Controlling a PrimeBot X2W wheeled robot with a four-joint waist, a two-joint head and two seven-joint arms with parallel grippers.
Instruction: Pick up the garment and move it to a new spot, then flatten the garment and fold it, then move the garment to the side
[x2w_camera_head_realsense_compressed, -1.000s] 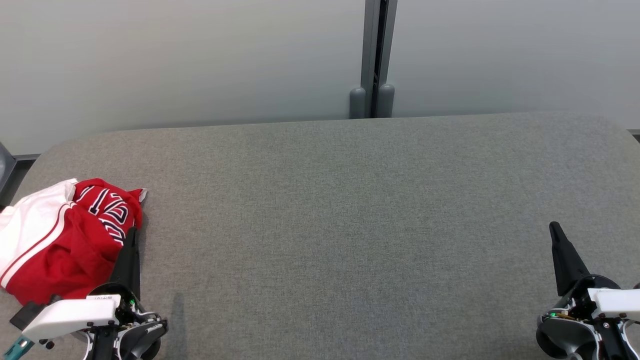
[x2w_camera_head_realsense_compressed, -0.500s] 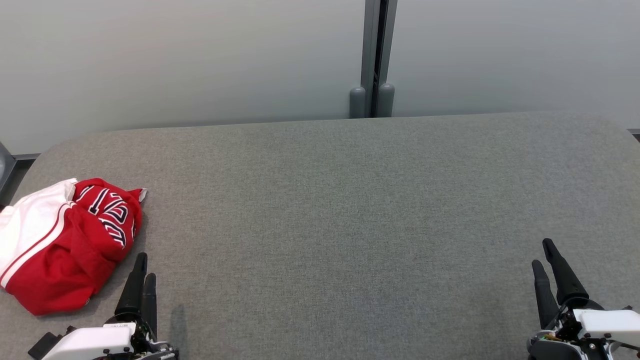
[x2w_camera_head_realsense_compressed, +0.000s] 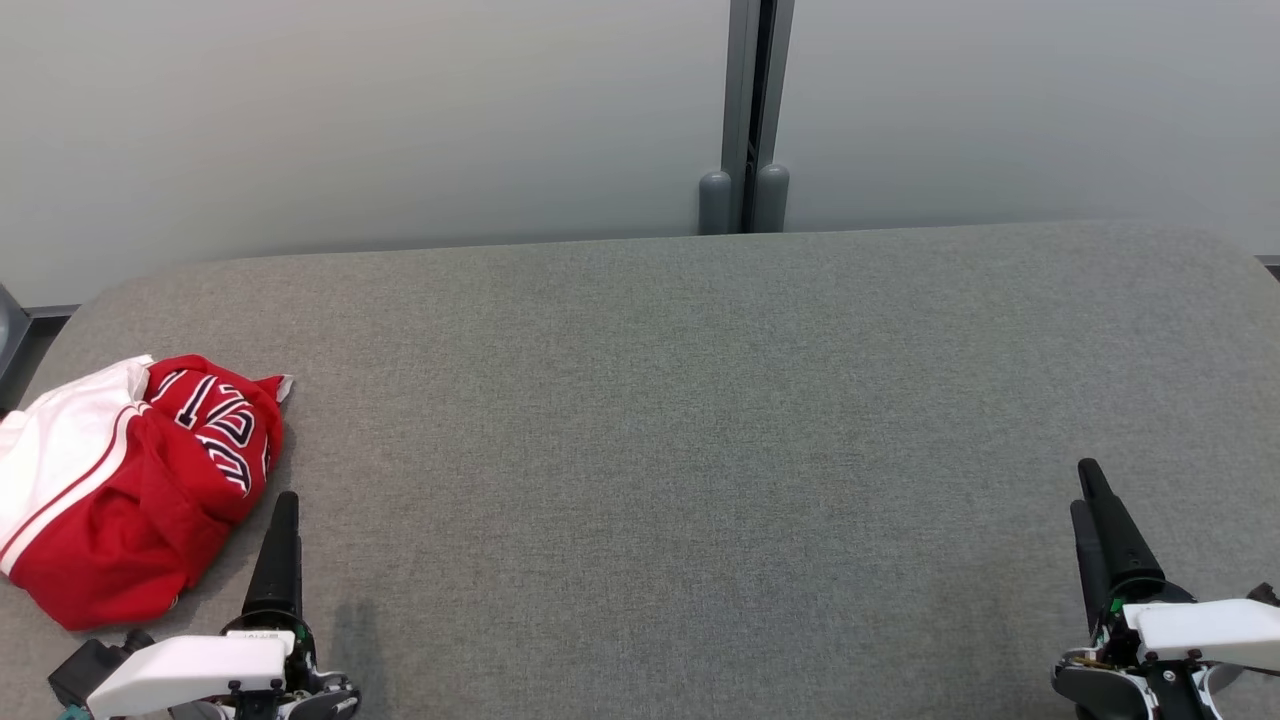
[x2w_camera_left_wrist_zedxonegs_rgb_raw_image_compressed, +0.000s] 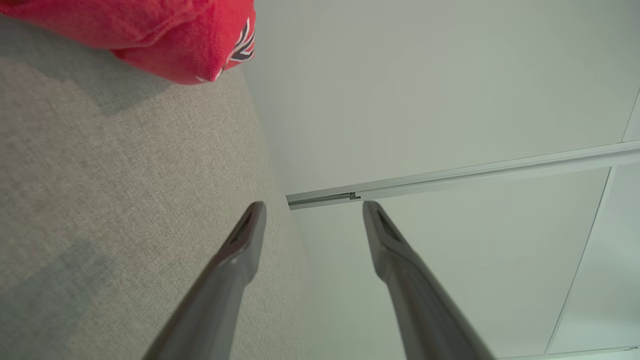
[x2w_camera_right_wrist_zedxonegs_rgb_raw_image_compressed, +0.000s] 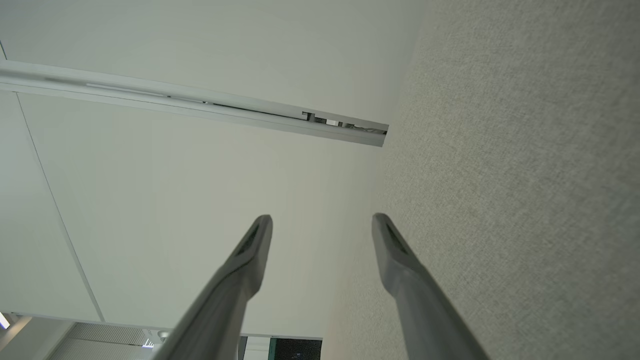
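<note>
Garment (x2w_camera_head_realsense_compressed: 130, 490) bunched at tabletop (x2w_camera_head_realsense_compressed: 700, 400) left edge.
Prob. soft, light, floppy: pinch a raised fold. Left gripper (x2w_camera_head_realsense_compressed: 286, 505) just beside it, right gripper (x2w_camera_head_realsense_compressed: 1081, 485) by right edge, both w/ jaws apart.

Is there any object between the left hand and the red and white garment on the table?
Nothing visible stands between them: bare grey table separates the open left hand from the crumpled garment, which lies to its left, not touching.

Soft cloth garment (x2w_camera_head_realsense_compressed: 120, 490), coarse woven matt table (x2w_camera_head_realsense_compressed: 700, 420), smooth matt wall (x2w_camera_head_realsense_compressed: 350, 120)
</note>
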